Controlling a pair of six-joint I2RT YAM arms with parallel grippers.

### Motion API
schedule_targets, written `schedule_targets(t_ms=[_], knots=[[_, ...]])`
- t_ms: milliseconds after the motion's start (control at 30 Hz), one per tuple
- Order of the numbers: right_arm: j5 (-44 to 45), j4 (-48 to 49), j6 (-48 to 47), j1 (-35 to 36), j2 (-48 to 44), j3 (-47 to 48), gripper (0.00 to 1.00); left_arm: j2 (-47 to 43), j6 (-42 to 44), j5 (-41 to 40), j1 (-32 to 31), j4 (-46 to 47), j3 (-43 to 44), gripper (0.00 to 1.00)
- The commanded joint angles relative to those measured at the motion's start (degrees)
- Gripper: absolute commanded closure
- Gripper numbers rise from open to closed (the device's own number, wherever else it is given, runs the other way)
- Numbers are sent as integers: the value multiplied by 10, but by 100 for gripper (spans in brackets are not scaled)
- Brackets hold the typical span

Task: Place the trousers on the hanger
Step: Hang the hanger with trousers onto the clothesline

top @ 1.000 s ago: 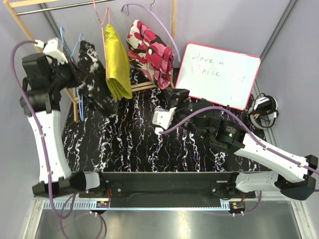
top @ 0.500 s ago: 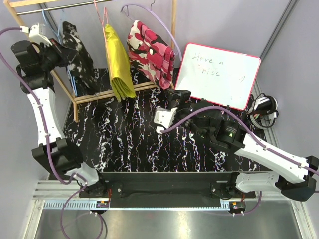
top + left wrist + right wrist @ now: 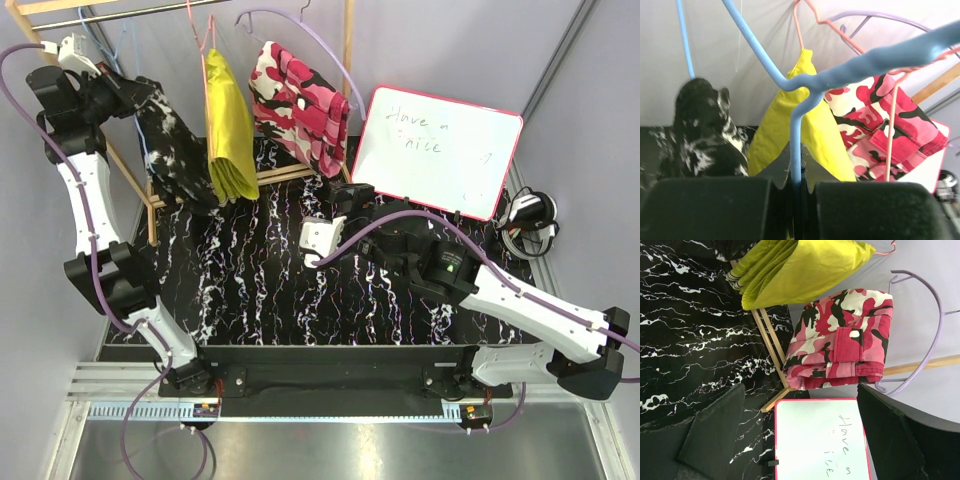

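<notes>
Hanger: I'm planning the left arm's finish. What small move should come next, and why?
Probably open the fingers to let go of the hanger: the left gripper is shut on its blue wire near the rail, and the trousers hang draped from it.

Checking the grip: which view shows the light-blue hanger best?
Left wrist: the hanger passes close-up between the shut fingers of the left gripper. Top external shows only faint blue wire; right wrist shows none.

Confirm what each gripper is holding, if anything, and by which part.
Left gripper is shut on the hanger, pinching its thin wire just below a bend; the trousers hang from it. Right gripper is open, holding nothing.
</notes>
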Motion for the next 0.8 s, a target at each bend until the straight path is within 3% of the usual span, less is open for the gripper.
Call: schedule_targets(t_ms=[0, 467, 533, 567, 600, 667, 767], knots=[[-11, 20, 15, -3, 2, 13, 0, 2, -23, 16, 0, 42, 81, 100], [-5, 18, 20, -3, 7, 19, 0, 69, -61, -13, 13, -88, 167, 100], [-3, 17, 23, -4, 6, 19, 0, 67, -68, -14, 20, -96, 158, 88], [-3, 15, 26, -4, 5, 21, 0, 55, -68, -14, 22, -102, 149, 72], [-3, 14, 27, -4, 4, 21, 0, 44, -64, -14, 26, -102, 136, 66], [-1, 12, 27, -5, 1, 20, 0, 3, -50, -18, 28, -98, 87, 45], [0, 10, 32, -11, -6, 18, 0, -65, -12, -37, 32, -91, 21, 26]])
